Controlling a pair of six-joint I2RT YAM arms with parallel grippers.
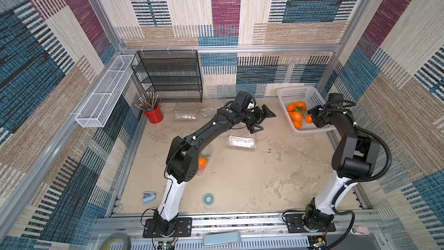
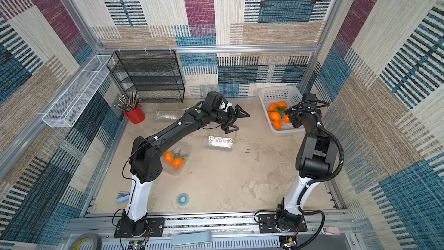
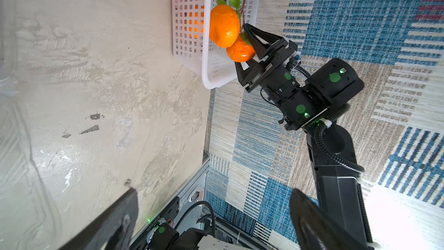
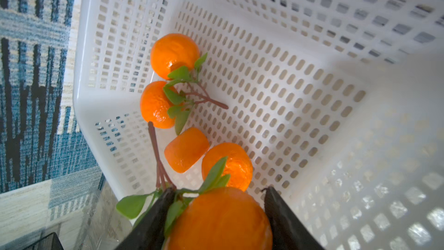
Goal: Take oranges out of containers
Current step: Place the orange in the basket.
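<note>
an orange pair (image 3: 223, 26) is clamped at one fruit's belly by the right claw (image 4: 218, 189), its twin hanging just past the tips over the white basket (image 4: 300, 87). it is judged light, firm, slightly slippery. the left claw (image 1: 265, 122) is spread wide, empty.

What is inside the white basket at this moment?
At least three oranges lie on the basket floor. The right tool grips a joined pair just above them; anything beneath that pair is hidden.
</note>
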